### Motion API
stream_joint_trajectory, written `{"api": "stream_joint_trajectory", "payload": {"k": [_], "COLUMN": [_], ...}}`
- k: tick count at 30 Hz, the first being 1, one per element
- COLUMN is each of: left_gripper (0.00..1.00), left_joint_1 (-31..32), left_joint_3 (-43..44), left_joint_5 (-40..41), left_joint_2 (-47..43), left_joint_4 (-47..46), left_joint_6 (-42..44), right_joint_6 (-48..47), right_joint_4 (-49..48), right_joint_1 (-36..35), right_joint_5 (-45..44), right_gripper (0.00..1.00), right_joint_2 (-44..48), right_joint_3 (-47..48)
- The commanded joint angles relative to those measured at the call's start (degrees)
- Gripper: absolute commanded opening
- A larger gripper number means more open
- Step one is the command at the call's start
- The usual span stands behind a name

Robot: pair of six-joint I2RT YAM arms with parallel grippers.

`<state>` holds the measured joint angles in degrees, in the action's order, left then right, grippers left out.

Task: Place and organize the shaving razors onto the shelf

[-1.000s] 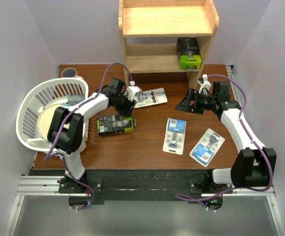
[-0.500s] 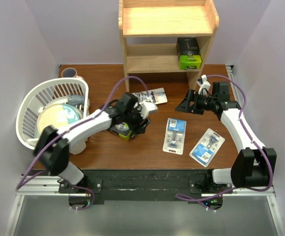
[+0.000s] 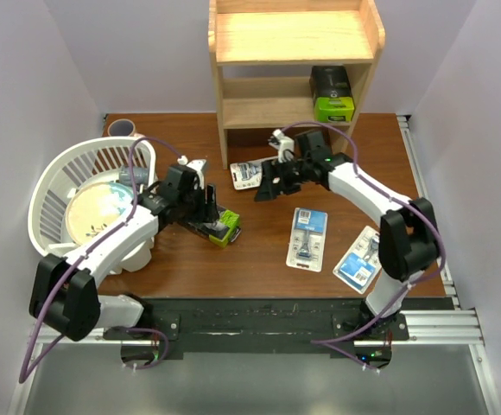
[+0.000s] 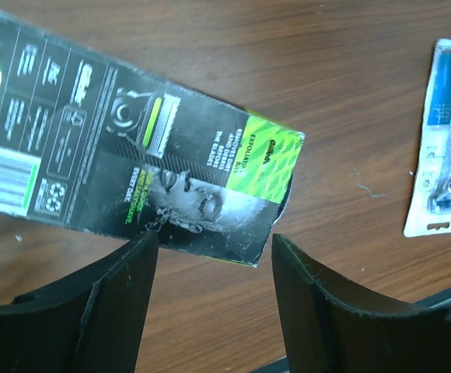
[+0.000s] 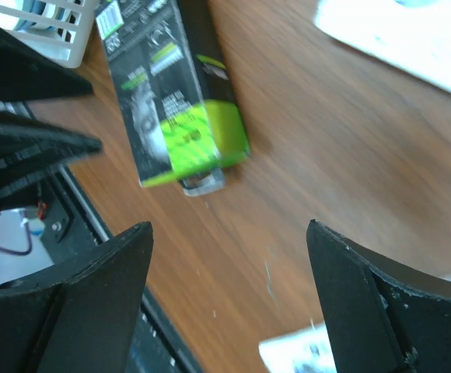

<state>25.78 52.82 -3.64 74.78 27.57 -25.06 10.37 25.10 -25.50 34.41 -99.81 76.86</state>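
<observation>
The wooden shelf [image 3: 294, 36] stands at the back, with one black, lime-ended razor box [image 3: 332, 93] on its lower tier. A second black box [image 3: 218, 226] [image 4: 132, 171] [image 5: 175, 85] lies tilted on the table. My left gripper [image 3: 200, 209] [image 4: 214, 249] is open just behind its near end and holds nothing. One blister card [image 3: 246, 174] lies by the shelf foot, partly under my open, empty right gripper [image 3: 264, 187] [image 5: 229, 233]. Two more cards [image 3: 308, 238] [image 3: 360, 258] lie to the right.
A white plastic basket [image 3: 60, 169] [image 5: 47, 19] with a plate inside lies tipped at the left edge. A cup [image 3: 121, 128] stands behind it. The shelf's upper tier is bare.
My left gripper has opened and drawn back leftwards, leaving the black box turned on the table. The right arm has swung left from beside the shelf post to above the card by the shelf foot.
</observation>
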Motion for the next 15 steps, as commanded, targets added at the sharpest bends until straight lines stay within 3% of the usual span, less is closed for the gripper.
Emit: {"api": "stream_joint_trajectory", "payload": {"k": [1,15], "left_gripper": [0.65,0.64], "left_joint_1": [-1.4,-3.5], "left_joint_3": [0.0,-2.4], "left_joint_5": [2.1,3.4], "left_joint_2": [0.4,5.5], "left_joint_4": [-0.1,2.6], "left_joint_6": [-9.4,-11.2], "right_joint_6": [-0.5,1.8], "right_joint_4": [-2.2,-5.3], "right_joint_1": [-5.2,-10.4], "right_joint_5": [-3.2,-0.9], "right_gripper": [0.83,0.81], "right_joint_2": [-5.1,-22.7], "right_joint_3": [6.4,19.1]}}
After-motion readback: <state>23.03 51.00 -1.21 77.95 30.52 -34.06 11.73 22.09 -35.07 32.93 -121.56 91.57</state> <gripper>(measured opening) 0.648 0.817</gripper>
